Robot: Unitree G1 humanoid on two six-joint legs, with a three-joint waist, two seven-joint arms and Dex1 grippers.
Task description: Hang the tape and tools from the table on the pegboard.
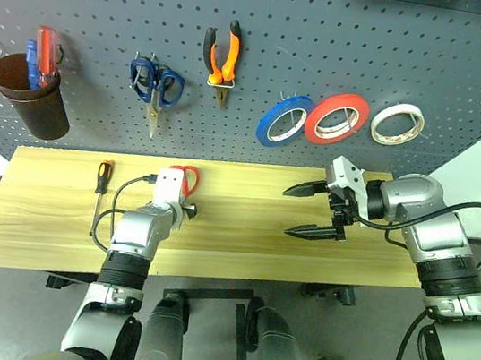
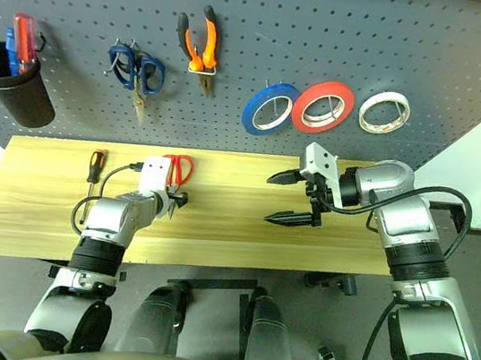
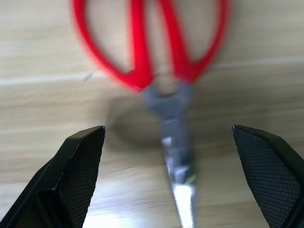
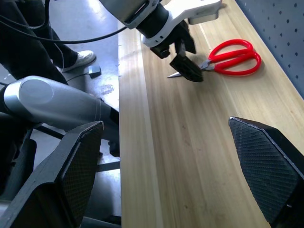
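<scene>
**benchrat:** Scissors [image 1: 188, 178] are the job right now, the red-handled pair. Left gripper [image 3: 167, 175] has its fingers spread wide, one either side of the blades, nothing pinched and nothing touching as far as I can tell. From the wrist camera the pivot sits right between the two fingers [image 3: 78, 164], handles pointing away toward the pegboard [image 1: 335, 31].

**pegfan:** So it's lining up the grab, not lifting yet?

**benchrat:** That's my read. Next it needs to close around the blades or the pivot, squarely, because that flat steel looks like it would twist out of a sloppy pinch. Then one handle loop has to go over a bare hook.

**pegfan:** And the right gripper [image 1: 315, 211]?

**benchrat:** Also wide open, empty, hovering over the table [image 1: 228, 260] well off to the right of the scissors.

**pegfan:** What's left after that?

**benchrat:** Screwdriver [image 1: 100, 191] lies on the table to the left of the scissors. Pliers [image 1: 221, 59] and the white tape [image 1: 397, 124] already hang on the board above them.
</scene>
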